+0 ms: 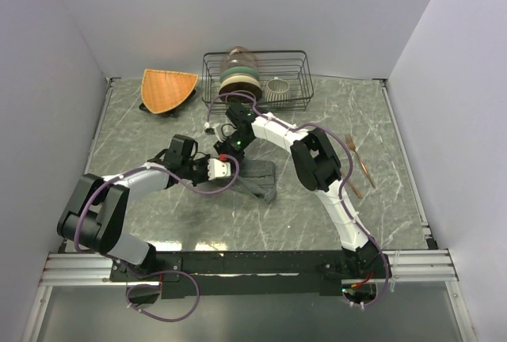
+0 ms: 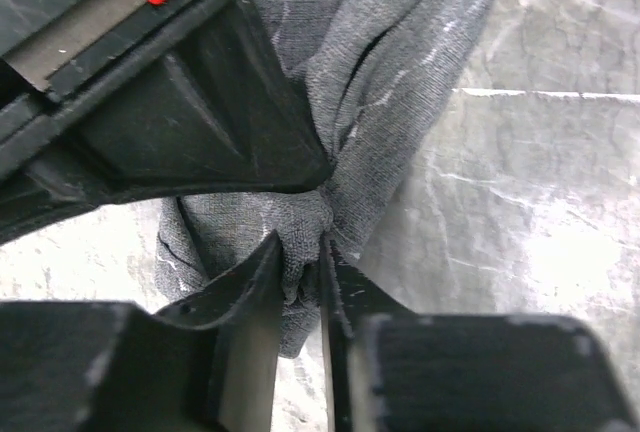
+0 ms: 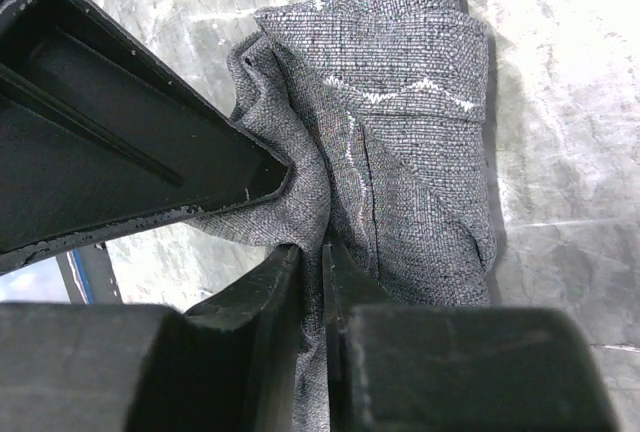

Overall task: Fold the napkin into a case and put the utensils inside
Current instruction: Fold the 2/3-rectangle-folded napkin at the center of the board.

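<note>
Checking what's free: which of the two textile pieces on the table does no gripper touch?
The orange woven mat, left of the wire rack; the dark grey napkin is pinched by the left gripper and right gripper.

The napkin is coarse matte grey weave, kinda scratchy-looking. My left fingers are matte black plastic, a bit scuffed. The table looks like glossy grey marble, and the utensils are shiny copper-coloured metal.

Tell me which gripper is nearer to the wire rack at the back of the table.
Right. The right gripper pinches the napkin on the side facing the wire rack, in front of it. The left gripper pinches the napkin slightly farther left.
</note>
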{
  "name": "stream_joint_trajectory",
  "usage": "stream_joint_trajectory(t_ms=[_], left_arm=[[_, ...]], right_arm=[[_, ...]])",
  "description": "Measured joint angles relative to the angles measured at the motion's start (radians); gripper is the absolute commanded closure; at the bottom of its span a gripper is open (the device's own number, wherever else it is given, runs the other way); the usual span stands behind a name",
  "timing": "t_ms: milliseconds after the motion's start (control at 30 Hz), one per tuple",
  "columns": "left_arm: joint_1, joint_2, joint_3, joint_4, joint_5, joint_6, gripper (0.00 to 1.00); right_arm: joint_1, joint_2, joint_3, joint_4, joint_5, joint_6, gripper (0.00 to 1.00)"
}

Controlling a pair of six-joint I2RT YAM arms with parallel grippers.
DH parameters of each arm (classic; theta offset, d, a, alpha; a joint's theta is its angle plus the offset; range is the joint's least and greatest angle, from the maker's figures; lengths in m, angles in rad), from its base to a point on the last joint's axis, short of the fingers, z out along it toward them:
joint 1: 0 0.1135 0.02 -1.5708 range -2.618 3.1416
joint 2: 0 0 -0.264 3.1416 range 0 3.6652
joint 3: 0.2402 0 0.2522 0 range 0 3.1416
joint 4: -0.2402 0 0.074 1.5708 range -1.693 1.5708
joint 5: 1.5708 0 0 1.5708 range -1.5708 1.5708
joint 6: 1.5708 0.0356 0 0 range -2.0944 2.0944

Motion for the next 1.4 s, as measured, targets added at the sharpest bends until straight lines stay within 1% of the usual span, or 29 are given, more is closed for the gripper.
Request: stream_joint_trajectory(t_ms=[33,67,133,167,233,267,400,500,533,600,700,733,800,833,933,1200,1333,1400], left_arm=[[0.000,0.005,0.006,0.000,-0.001,-0.007,0.82],[0.000,0.008,0.012,-0.002,-0.004,-0.013,0.85],[0.000,0.013,0.024,-0.006,-0.008,-0.025,0.89],[0.000,0.017,0.032,-0.013,-0.009,-0.033,0.93],[0.000,0.032,0.056,-0.026,-0.012,-0.051,0.97],[0.000,0.039,0.070,-0.035,-0.013,-0.061,0.99],[0.003,0.072,0.123,-0.076,-0.011,-0.089,0.99],[0.007,0.094,0.159,-0.119,-0.003,-0.103,0.99],[0.010,0.105,0.174,-0.136,0.003,-0.109,0.99],[0.017,0.122,0.200,-0.167,0.014,-0.119,0.99],[0.032,0.147,0.238,-0.209,0.034,-0.130,0.99],[0.036,0.155,0.251,-0.223,0.041,-0.138,0.99],[0.049,0.173,0.280,-0.254,0.061,-0.150,0.99],[0.056,0.182,0.294,-0.266,0.069,-0.157,0.99],[0.086,0.218,0.352,-0.317,0.105,-0.186,0.99],[0.172,0.394,0.558,-0.418,0.202,-0.346,0.99],[0.200,0.484,0.629,-0.462,0.247,-0.438,0.99],[0.206,0.508,0.643,-0.482,0.261,-0.461,0.99]], right_arm=[[0.000,0.000,0.000,0.000,0.000,0.002,0.71],[-0.001,0.000,0.000,0.000,0.000,0.005,0.63],[-0.004,0.000,0.000,-0.001,-0.006,0.014,0.58],[-0.006,0.000,0.000,-0.002,-0.013,0.020,0.50],[-0.013,0.000,0.000,-0.002,-0.027,0.038,0.41],[-0.017,-0.002,0.000,-0.002,-0.036,0.045,0.39],[-0.043,-0.019,0.000,0.001,-0.038,0.077,0.38],[-0.080,-0.041,0.000,0.001,-0.035,0.099,0.41],[-0.096,-0.050,0.000,0.001,-0.037,0.108,0.46],[-0.121,-0.069,0.000,0.003,-0.040,0.127,0.50],[-0.156,-0.100,-0.002,0.012,-0.044,0.164,0.63],[-0.164,-0.106,-0.003,0.021,-0.038,0.177,0.69],[-0.172,-0.118,-0.015,0.047,-0.014,0.201,0.75],[-0.172,-0.119,-0.017,0.050,-0.001,0.208,0.80],[-0.161,-0.116,-0.029,0.051,0.067,0.218,0.85],[-0.137,-0.099,-0.115,0.045,0.212,0.195,0.88],[-0.135,-0.088,-0.119,0.045,0.221,0.181,0.88],[-0.135,-0.088,-0.120,0.045,0.220,0.176,0.87]])
